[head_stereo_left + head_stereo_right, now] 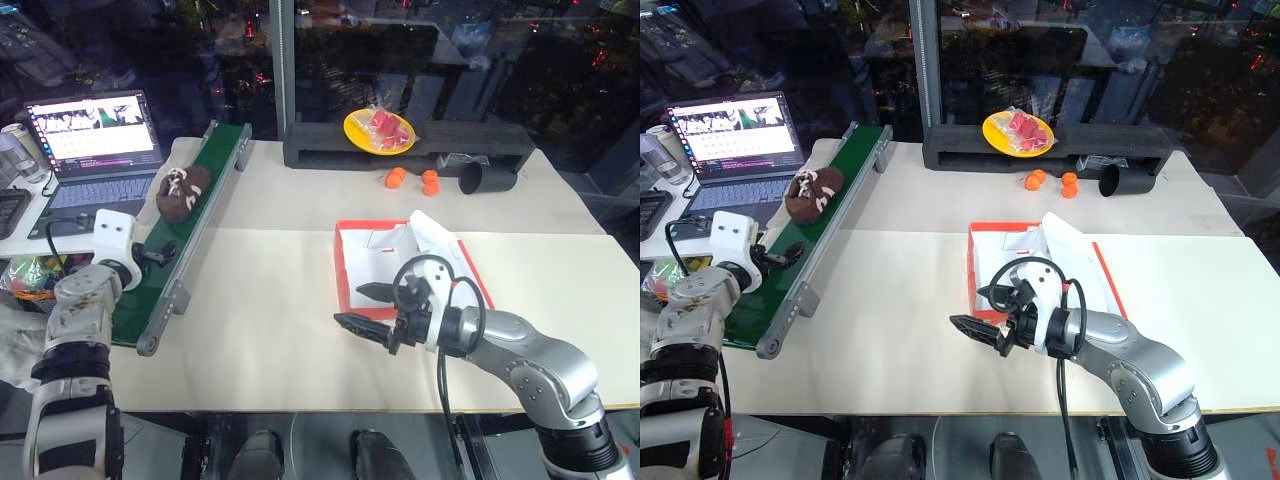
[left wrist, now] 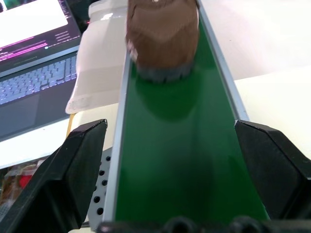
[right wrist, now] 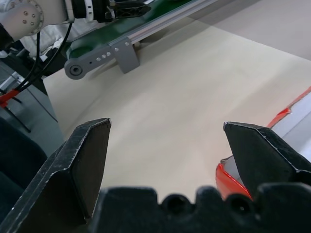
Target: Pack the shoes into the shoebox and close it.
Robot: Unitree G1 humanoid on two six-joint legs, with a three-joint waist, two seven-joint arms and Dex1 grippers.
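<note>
One dark brown shoe point(image 1: 182, 190) with white markings lies on the green conveyor belt point(image 1: 165, 270) at the left of the table. My left gripper point(image 1: 154, 255) hovers open over the belt's near part, pointing along it at the shoe point(image 2: 163, 39), still a stretch short of it. The red-orange shoebox point(image 1: 345, 270) stands open at mid-table, white inside, with its lid point(image 1: 440, 245) tipped up on the right. My right gripper point(image 1: 350, 305) is open and empty just off the box's near left corner point(image 3: 233, 179), pointing left over bare table.
An open laptop point(image 1: 95, 140) stands left of the belt. At the back a black riser point(image 1: 330, 152) carries a yellow plate point(image 1: 379, 131). Small orange fruits point(image 1: 397, 178) and a tipped black cup point(image 1: 485, 177) lie in front of it.
</note>
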